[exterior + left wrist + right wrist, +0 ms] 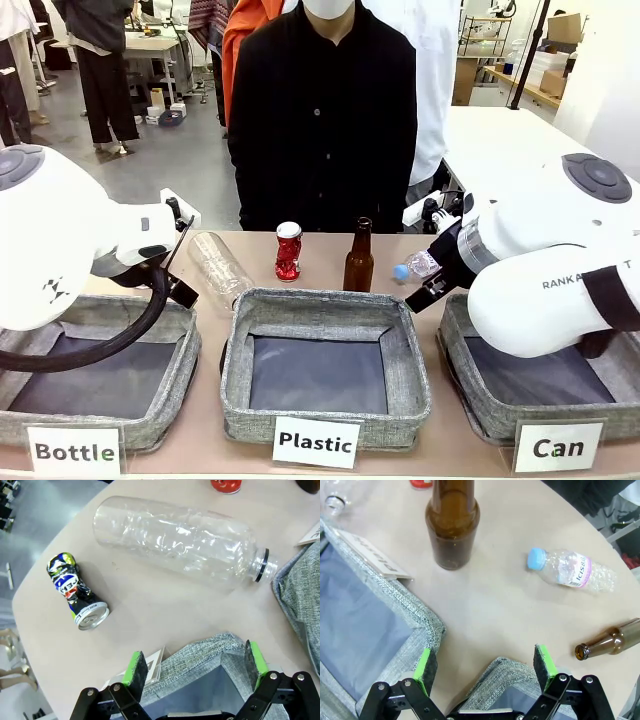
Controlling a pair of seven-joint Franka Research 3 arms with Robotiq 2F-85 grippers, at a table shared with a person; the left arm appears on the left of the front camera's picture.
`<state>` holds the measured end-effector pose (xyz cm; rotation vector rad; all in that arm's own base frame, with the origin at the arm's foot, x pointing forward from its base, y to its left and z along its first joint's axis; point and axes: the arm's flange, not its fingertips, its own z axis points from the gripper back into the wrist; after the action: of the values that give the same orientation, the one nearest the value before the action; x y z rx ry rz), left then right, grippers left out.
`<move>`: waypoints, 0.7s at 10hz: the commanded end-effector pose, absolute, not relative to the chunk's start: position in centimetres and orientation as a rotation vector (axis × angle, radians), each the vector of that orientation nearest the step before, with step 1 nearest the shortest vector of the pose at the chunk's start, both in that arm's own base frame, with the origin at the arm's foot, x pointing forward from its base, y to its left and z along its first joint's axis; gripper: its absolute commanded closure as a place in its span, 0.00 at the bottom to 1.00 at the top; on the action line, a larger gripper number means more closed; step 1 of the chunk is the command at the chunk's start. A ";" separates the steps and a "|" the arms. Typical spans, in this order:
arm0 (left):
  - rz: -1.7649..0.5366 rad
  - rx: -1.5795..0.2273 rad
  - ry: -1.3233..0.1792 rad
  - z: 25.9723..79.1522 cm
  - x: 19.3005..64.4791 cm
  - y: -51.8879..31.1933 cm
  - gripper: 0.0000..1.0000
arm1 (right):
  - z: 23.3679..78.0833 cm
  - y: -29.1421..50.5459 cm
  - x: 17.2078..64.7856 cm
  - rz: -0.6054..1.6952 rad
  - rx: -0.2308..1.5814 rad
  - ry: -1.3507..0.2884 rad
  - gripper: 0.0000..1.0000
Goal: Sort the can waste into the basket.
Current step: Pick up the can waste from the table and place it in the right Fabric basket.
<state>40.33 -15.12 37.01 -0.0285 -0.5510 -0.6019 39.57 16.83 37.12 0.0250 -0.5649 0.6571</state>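
A shiny red crushed can [288, 252] stands upright at the table's far middle; its base shows at the top edge [226, 485] of the left wrist view. A dark blue-black crushed can [76, 591] lies on its side near the table's rounded edge. The grey basket [455, 350] with the "Can" label [557, 447] stands at the front right. My left gripper [192, 662] is open over a basket corner, apart from the dark can. My right gripper [485, 665] is open over the Can basket's corner [510, 677], holding nothing.
A large clear plastic bottle [175, 540] lies between the two cans. An upright brown bottle [358, 257], a small blue-capped plastic bottle [567, 567] and a lying brown bottle [610, 642] are near the right gripper. The "Plastic" basket [325, 405] and "Bottle" basket [150, 425] stand beside. A person stands behind.
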 end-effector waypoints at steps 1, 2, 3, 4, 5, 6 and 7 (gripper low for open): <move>-0.602 -0.029 -0.551 37.0 40.3 -15.1 0.00 | 38.4 16.6 39.1 0.656 0.059 -0.564 0.00; -0.611 -0.069 -0.562 39.5 39.4 -14.9 0.00 | 41.1 16.2 38.7 0.593 0.079 -0.560 0.00; -0.563 -0.126 -0.566 43.1 38.1 -15.3 0.00 | 45.0 15.4 37.6 0.540 0.145 -0.572 0.00; -0.485 -0.182 -0.549 47.0 36.0 -15.6 0.00 | 49.3 14.6 36.0 0.448 0.217 -0.549 0.00; -0.480 -0.243 -0.540 49.9 34.1 -15.2 0.00 | 52.2 13.5 34.4 0.398 0.369 -0.459 0.00; -0.537 -0.379 -0.475 51.8 32.0 -12.9 0.00 | 53.7 11.7 32.9 0.335 0.476 -0.417 0.00; -0.514 -0.445 -0.481 53.1 29.9 -9.7 0.00 | 54.6 8.7 30.9 0.310 0.590 -0.399 0.00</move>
<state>31.42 -14.09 52.46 -0.3792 -0.5075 -0.5359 31.59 11.68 54.40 0.5027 -0.4261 0.4079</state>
